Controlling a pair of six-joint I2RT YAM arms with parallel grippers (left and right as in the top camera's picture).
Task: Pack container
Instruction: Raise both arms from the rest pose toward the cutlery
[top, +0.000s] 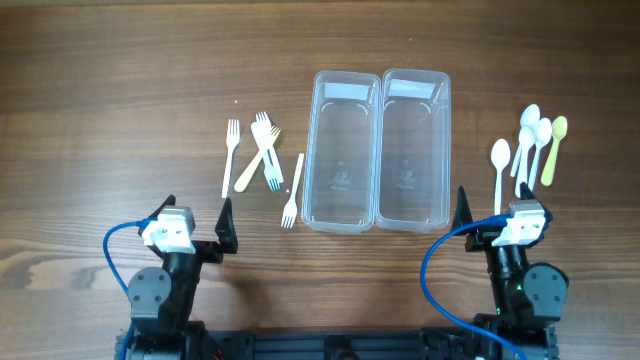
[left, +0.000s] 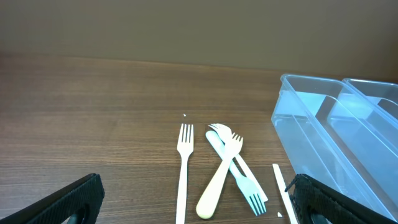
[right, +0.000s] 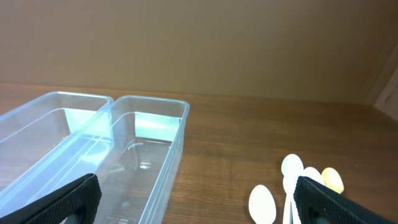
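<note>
The clear two-trough container (top: 380, 150) stands empty at the table's middle; it shows in the left wrist view (left: 336, 137) and the right wrist view (right: 124, 143). Several plastic forks (top: 262, 152) lie left of it, white, cream and pale blue, also in the left wrist view (left: 224, 168). Several spoons (top: 530, 145) lie right of it, white and one yellow-green, also in the right wrist view (right: 292, 186). My left gripper (top: 195, 225) is open and empty near the front edge, below the forks. My right gripper (top: 495, 215) is open and empty, below the spoons.
One white fork (top: 293, 190) lies alone close to the container's left wall. Blue cables loop beside both arm bases at the front edge. The table is brown wood.
</note>
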